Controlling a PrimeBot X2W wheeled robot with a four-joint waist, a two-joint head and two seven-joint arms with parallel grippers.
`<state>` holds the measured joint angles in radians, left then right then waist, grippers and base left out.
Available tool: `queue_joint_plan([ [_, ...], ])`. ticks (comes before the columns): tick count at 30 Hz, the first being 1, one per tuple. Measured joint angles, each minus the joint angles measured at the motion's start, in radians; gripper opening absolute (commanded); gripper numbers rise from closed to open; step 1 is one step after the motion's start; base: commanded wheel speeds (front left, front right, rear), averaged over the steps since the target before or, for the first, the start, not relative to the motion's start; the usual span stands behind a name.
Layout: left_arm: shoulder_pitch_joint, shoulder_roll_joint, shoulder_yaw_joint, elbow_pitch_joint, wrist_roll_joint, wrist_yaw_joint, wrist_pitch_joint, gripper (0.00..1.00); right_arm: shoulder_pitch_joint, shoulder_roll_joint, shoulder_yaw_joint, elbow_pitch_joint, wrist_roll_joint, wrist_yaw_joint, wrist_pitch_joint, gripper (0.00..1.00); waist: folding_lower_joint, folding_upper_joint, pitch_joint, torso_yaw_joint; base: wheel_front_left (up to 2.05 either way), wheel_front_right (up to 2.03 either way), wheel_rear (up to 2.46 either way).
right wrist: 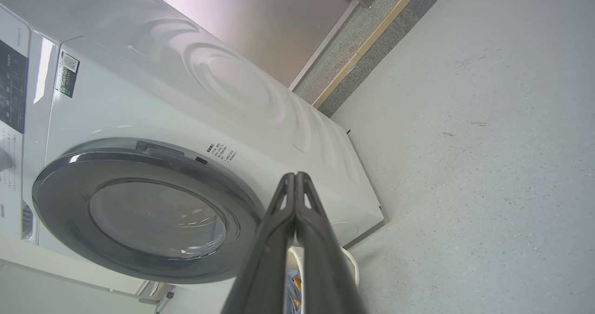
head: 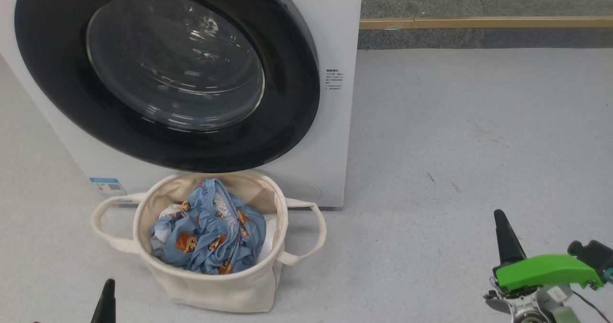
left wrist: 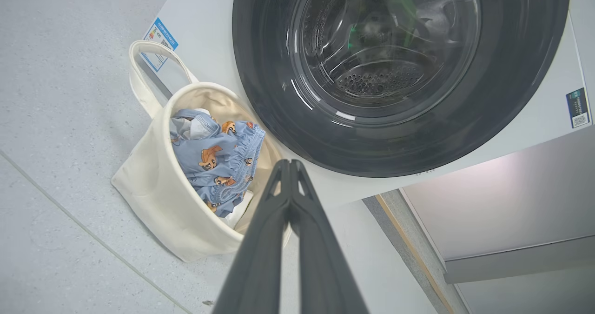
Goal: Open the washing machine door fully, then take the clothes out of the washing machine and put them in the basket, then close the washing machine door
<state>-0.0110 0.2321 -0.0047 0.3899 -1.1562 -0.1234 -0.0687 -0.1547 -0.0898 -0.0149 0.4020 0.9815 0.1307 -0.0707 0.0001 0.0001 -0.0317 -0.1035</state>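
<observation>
Left pincer (left wrist: 289, 165): both dark fingers pressed together to the tips, nothing between them. It hangs low at the near left, pointing toward the basket (head: 215, 294) and the washer.

Right pincer (right wrist: 295, 177): likewise closed tight, empty, out at the near right over bare grey floor (head: 455, 146), well apart from everything else.

Washer door (head: 175, 60): lies flush against the front of the white washing machine (head: 335, 146), black rim all round, drum dimly seen through the glass.

Basket stands upright on the floor just in front of the machine, under the door's lower edge. The blue bear-print clothes (head: 210, 232) lie bunched inside it, some white cloth showing beside them.
</observation>
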Motion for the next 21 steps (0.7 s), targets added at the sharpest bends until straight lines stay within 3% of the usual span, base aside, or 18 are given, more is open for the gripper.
queue_joint_plan([
  [21, -0.013, -0.061, 0.026, -0.034, -0.148, 0.000, 0.060, 0.00, 0.021, 0.014, -0.038, -0.039, 0.205, 0.000, 0.061, 0.00, 0.0000, 0.0000, 0.012, 0.035, 0.00, 0.00, 0.00],
])
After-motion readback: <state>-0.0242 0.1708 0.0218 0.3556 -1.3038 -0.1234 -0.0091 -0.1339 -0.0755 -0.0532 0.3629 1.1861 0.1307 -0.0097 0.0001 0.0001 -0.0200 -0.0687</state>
